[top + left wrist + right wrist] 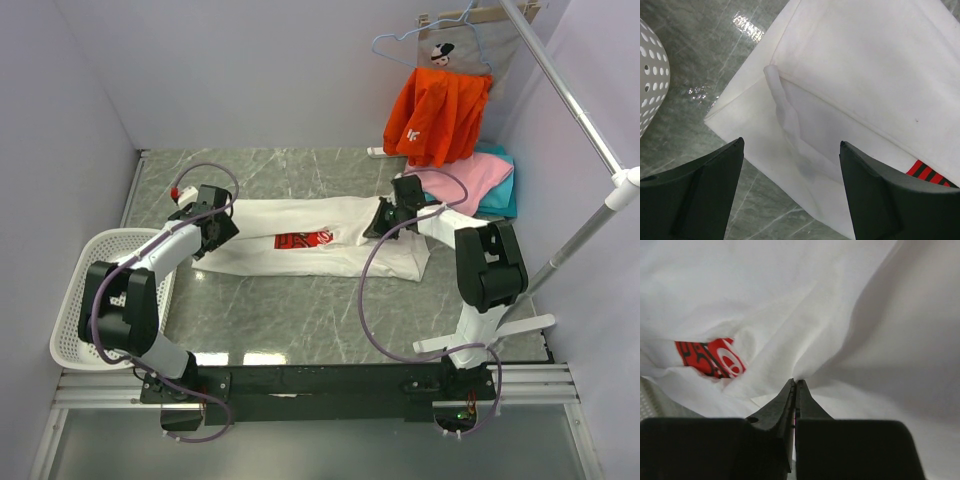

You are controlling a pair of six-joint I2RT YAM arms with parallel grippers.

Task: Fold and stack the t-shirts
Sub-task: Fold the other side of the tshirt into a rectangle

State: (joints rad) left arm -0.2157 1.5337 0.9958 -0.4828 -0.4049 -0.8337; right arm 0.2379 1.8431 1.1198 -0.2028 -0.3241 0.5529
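The white t-shirt (320, 240) with the red square chest print (304, 240) lies flat across the middle of the table. My left gripper (212, 228) is open, hovering over the shirt's left corner (805, 150), holding nothing. My right gripper (385, 217) is shut on a pinch of the white shirt's cloth (805, 365) at its right end, and the red print (710, 357) shows to its left in the wrist view. The pink t-shirt (470, 182) lies on the teal t-shirt (502, 190) at the back right.
A white perforated basket (75, 330) stands at the table's left edge and shows in the left wrist view (650, 75). An orange garment (435, 115) hangs on a hanger at the back right. A slanted white pole (580, 130) crosses the right side.
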